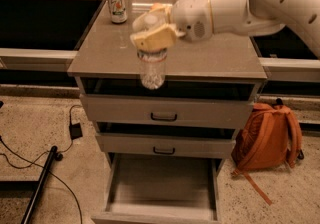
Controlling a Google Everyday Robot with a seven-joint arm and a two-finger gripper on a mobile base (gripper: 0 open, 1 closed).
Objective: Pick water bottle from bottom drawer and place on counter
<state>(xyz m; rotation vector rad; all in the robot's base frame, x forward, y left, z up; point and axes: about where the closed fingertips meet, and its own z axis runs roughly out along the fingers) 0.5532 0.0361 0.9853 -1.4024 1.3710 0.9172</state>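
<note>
My gripper (151,32) is shut on the water bottle (151,69), a clear ribbed plastic bottle that hangs upright from my fingers (153,39) by its top. It is held in the air over the front edge of the counter (210,58), its lower part in front of the cabinet's top edge. The bottom drawer (160,188) stands pulled open below, its plain grey inside showing nothing in it. My arm comes in from the upper right.
A green-and-white soda can (117,4) stands at the counter's back left. Two shut grey drawers with dark handles (163,116) sit under the counter. An orange backpack (267,135) leans at the cabinet's right. Cables and a black rod (42,178) lie on the floor left.
</note>
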